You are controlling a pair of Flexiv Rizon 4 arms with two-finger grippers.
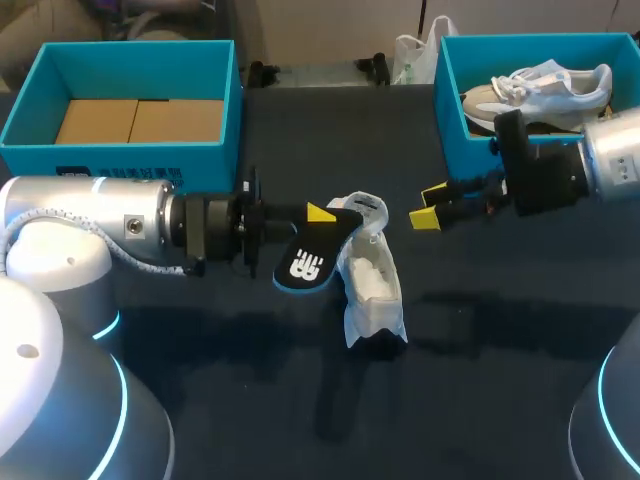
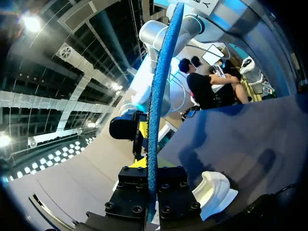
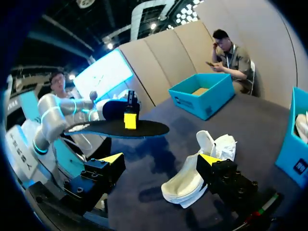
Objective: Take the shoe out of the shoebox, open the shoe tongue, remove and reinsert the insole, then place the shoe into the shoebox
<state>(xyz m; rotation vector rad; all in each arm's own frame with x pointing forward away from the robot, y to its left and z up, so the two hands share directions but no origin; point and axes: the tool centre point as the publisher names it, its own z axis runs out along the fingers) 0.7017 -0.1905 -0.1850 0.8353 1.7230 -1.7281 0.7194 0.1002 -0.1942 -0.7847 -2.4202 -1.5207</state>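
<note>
White fabric shoe stands upright on the dark desk near its centre, outside both boxes, opening facing up. In the left wrist view the shoe sits beside and below the fingers.

Black foam insole with blue edge and white logo is out of the shoe and held off the desk at the shoe's 10 o'clock. The left gripper, entering from 9 o'clock, has its fingers clamped on the insole at about mid-length. The left wrist view shows the insole edge-on, running straight out from between the fingers of the left gripper.

The right gripper hangs at the shoe's 1 o'clock, fingers spread wide, holding nothing. In its own view the right gripper has the shoe just ahead between the tips and the insole further ahead, lying flat.

Teal cardboard shoebox at 2 o'clock holds a second white-grey sneaker. Another teal box at 10 o'clock holds a brown cardboard insert.
</note>
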